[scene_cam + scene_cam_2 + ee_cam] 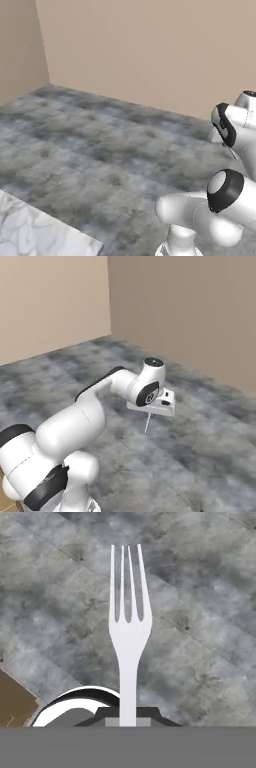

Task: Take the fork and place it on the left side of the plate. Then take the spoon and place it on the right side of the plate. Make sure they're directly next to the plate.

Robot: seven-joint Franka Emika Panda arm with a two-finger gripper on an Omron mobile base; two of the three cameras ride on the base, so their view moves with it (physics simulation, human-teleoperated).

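Below, mottled grey stone floor (100, 145) meets beige walls (150, 45).

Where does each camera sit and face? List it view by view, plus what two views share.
Left base view: behind the arm's left, facing forward and down over the grey mottled surface toward beige walls; white arm lower right.
Right base view: behind its right; same surface and walls; arm from lower left, end effector shut on the thin white fork.
Hand view: on the hand, looking along the fork onto the surface.
Shared by the last two: the fork.
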